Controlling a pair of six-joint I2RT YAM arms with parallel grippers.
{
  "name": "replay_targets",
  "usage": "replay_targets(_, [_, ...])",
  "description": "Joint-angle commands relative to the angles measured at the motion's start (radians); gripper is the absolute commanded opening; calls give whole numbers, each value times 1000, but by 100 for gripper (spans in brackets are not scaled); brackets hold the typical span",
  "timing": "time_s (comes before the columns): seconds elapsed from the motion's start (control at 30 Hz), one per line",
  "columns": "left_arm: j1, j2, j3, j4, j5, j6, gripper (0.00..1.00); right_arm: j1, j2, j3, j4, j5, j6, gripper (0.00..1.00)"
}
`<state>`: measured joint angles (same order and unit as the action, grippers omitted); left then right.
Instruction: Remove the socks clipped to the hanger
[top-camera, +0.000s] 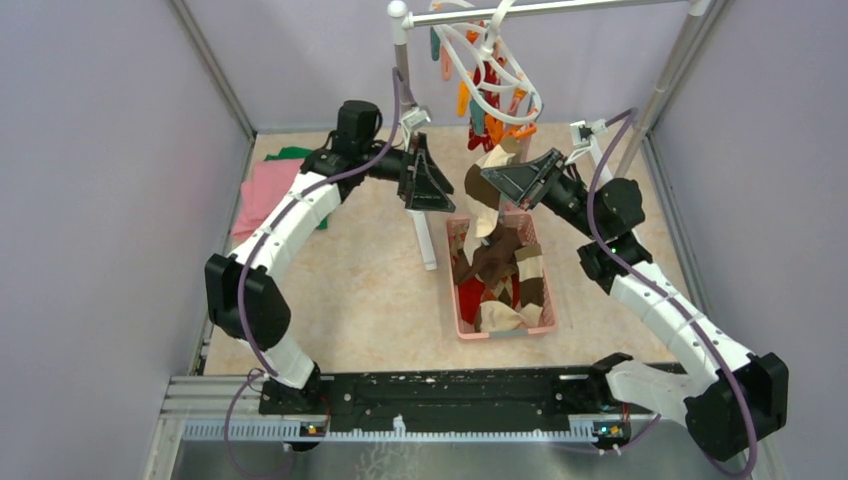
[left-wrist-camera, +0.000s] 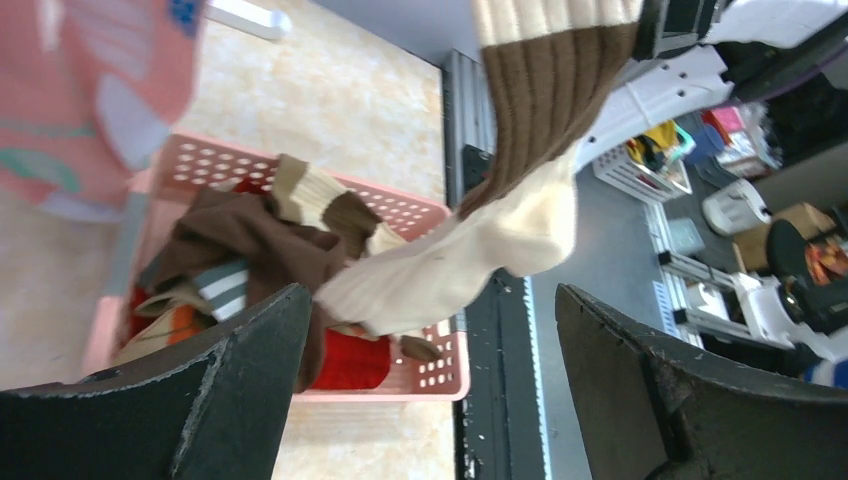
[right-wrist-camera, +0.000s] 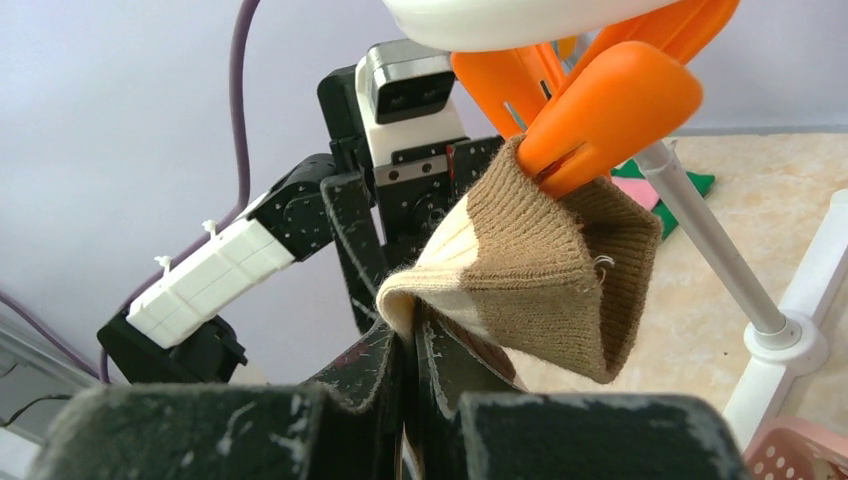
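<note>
The white hanger hangs from the rail at the back with orange and teal pegs. A cream, tan and brown sock hangs from an orange peg, which bites its tan cuff. My right gripper is shut on the cream part of that sock just below the peg; it shows in the top view. My left gripper is open and empty to the sock's left, and the sock dangles beyond its fingertips. A pink sock with teal marks hangs at the left.
A pink basket under the hanger holds several brown, tan and red socks; it also shows in the left wrist view. The rail stand's pole and white foot stand beside it. Pink and green cloths lie at the far left.
</note>
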<state>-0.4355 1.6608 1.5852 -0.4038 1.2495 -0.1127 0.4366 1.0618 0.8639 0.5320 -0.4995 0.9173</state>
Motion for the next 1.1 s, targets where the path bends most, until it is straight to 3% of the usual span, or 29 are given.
replay_targets(0.0, [40, -75, -14, 40, -1, 39, 99, 12, -3, 35, 26, -26, 8, 4])
replay_targets(0.4, [-51, -34, -7, 276, 21, -141, 99, 11, 34, 37, 87, -52, 67, 4])
replay_targets(0.67, [-54, -27, 5, 292, 26, -143, 96, 11, 67, 41, 109, -77, 103, 4])
replay_targets(0.77, [-55, -26, 3, 296, 39, -149, 72, 11, 72, 45, 78, -66, 89, 14])
replay_targets(0.87, [-55, -36, -6, 296, 38, -151, 34, 11, 53, 46, 19, -28, 44, 33])
replay_targets(0.97, [-55, -45, -17, 283, 17, -148, 4, 11, 29, 36, -6, 19, 22, 47])
replay_targets(1.07, [-55, -47, -25, 279, 11, -153, 0, 4, 8, 30, -14, 47, 14, 55])
